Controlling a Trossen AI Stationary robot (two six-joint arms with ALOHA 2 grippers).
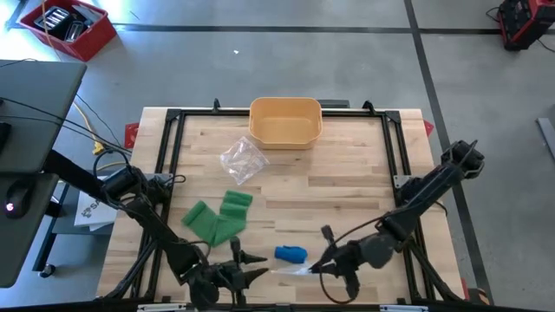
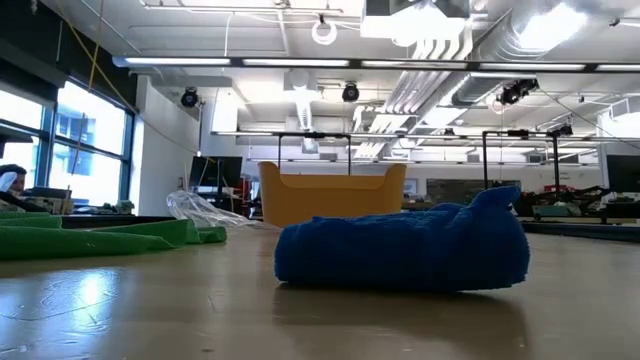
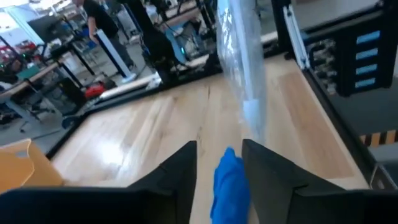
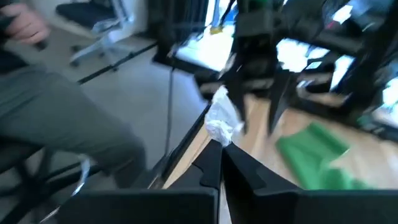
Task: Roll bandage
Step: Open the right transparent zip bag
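I work over a pale butcher-block wooden surface [image 1: 347, 195], smooth and slightly glossy, framed by a black metal rail. I take the tan tub [image 1: 285, 120] at the far edge as my landmark: a rigid oblong bin with rounded corners and a matte finish.

Toward me and to the left of the tub lies a green bandage [image 1: 218, 217], unrolled and loosely folded in flat strips. It looks soft, thin and floppy.

Just in front of the tub sits an empty clear wrapper [image 1: 242, 159], crinkled, light and glossy.

The blue bandage [image 1: 290, 254] lies well in front of the tub, near the front edge of the surface. From table height it is a low, rolled bundle with a fuzzy knit texture. I judge it light, soft and compressible, not fragile and not slippery; it should hold its shape wherever it is unsupported. I would take it by the bulk rather than a free end.

The right pincer [image 1: 317, 268] is pressed shut on a clear plastic sleeve [image 1: 290, 271] just beside the blue bandage; the film is thin and likely slick, so a firm nip near its edge is advised.

The left pincer [image 1: 257, 267] sits on the other side of the blue bandage, fingers [image 3: 180, 168] parted and holding nothing.
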